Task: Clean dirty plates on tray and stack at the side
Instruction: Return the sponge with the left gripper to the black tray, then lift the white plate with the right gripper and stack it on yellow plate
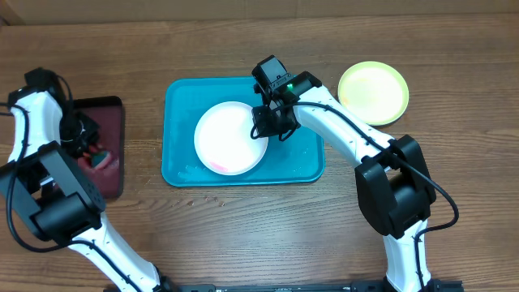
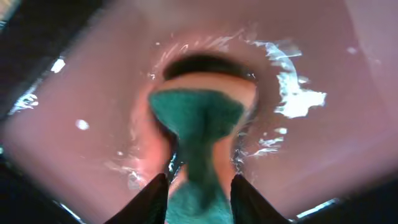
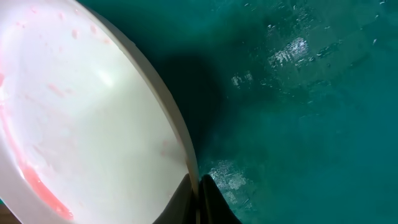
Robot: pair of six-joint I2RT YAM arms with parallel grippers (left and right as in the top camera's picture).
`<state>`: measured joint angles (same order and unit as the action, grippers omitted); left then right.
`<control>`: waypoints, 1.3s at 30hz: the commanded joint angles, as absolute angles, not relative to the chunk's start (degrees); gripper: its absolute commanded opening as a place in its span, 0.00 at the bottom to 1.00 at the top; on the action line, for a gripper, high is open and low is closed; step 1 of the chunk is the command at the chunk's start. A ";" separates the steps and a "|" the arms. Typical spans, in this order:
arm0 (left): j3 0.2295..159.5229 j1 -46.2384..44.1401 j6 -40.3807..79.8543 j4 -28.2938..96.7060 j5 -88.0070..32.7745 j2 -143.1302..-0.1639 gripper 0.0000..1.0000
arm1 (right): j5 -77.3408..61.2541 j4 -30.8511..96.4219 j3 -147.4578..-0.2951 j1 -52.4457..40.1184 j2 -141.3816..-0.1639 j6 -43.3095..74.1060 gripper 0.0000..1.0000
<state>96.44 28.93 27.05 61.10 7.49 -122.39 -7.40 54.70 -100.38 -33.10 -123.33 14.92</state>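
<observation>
Overhead view: the turquoise tray [image 1: 304,162] is lying at the centre of the tabletop [image 1: 454,49], long side running left to right. The white plate [image 1: 227,134] is sitting inside the tray, slightly left of its middle. A pink-red smear [image 1: 219,167] is showing along the plate's near-left rim. The yellow-green plate [image 1: 373,92] is lying on the bare tabletop just beyond the tray's far right corner, apart from it.

Right arm: it is reaching in from the right. The right claw [image 1: 272,123] is sitting at the right edge of the white plate.

Right wrist view: the right claw [image 3: 198,190] is closed, its fingers pinching the rim of the white plate [image 3: 81,112]. A dark shadow is falling on the tray [image 3: 311,124] under that rim, so this edge is looking raised off the tray floor. Wet patches are glinting on the tray. The smear [image 3: 37,186] is running along the plate's lower left.

Left arm: it is hanging over the maroon tray [image 1: 109,109] at the left end of the tabletop, well apart from the turquoise tray.

Left wrist view: the left claw [image 2: 199,186] is letting go of a green sponge [image 2: 196,118] between its fingers [image 2: 155,199]. The sponge's far end is pressing on the wet floor of the maroon tray [image 2: 323,155].
</observation>
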 commanded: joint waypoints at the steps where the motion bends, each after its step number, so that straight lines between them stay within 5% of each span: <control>1: 96.51 29.47 26.85 61.32 7.60 -122.13 0.36 | -6.39 54.15 -101.89 -33.06 -123.55 14.52 0.04; 14: 110.50 30.22 23.64 67.75 -9.56 -118.39 0.42 | 15.44 62.57 -114.24 -35.35 -122.78 8.56 0.04; 16: 110.50 30.13 23.81 67.51 -10.02 -118.32 0.87 | 22.55 63.44 -116.77 -36.80 -122.78 6.46 0.04; 17: 110.37 30.06 23.79 67.51 -10.00 -118.39 1.00 | 26.57 63.79 -117.84 -37.56 -122.78 5.37 0.04; 26: 108.99 29.98 23.79 67.48 -9.96 -118.41 1.00 | 65.34 60.05 -120.42 -44.47 -122.78 -12.43 0.04; 39: 108.99 29.98 23.79 67.48 -9.93 -118.41 1.00 | 80.23 48.03 -120.42 -48.84 -122.78 -36.29 0.04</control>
<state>109.23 29.78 24.88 67.55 -9.26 -119.37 74.06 48.56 -118.72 -48.47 -123.39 -30.04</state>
